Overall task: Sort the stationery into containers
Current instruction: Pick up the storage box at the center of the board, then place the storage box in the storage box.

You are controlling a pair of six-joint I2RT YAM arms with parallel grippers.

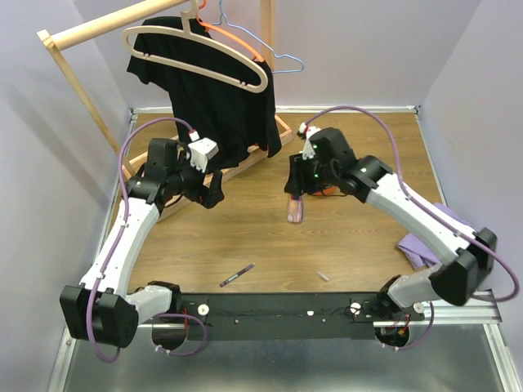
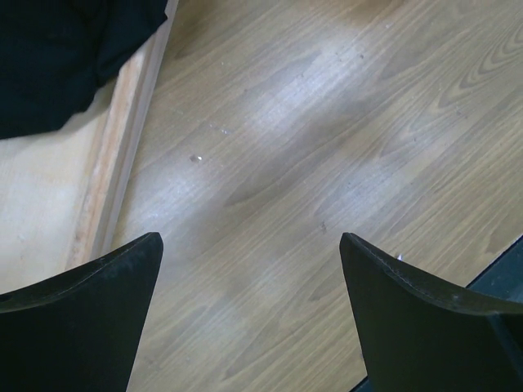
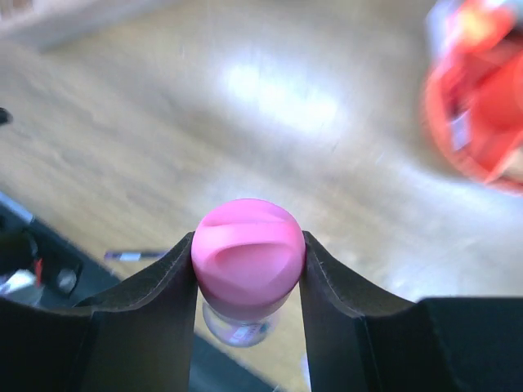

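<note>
My right gripper (image 1: 294, 198) is shut on the stubby pink tube (image 3: 248, 261), gripping its pink cap end; the tube (image 1: 295, 210) hangs upright above the table's middle. The orange organiser (image 3: 478, 94) is blurred at the upper right of the right wrist view; in the top view only a sliver of it (image 1: 329, 189) shows behind the right arm. A slim dark pen (image 1: 237, 274) lies on the table near the front and shows faintly in the right wrist view (image 3: 135, 256). A small white piece (image 1: 324, 277) lies further right. My left gripper (image 2: 249, 245) is open and empty over bare wood.
A wooden rack with a black shirt (image 1: 214, 90) on hangers stands at the back left; its base rail (image 2: 122, 139) runs beside my left gripper. A purple cloth (image 1: 429, 237) lies at the right edge. A black rail (image 1: 278, 312) spans the near edge.
</note>
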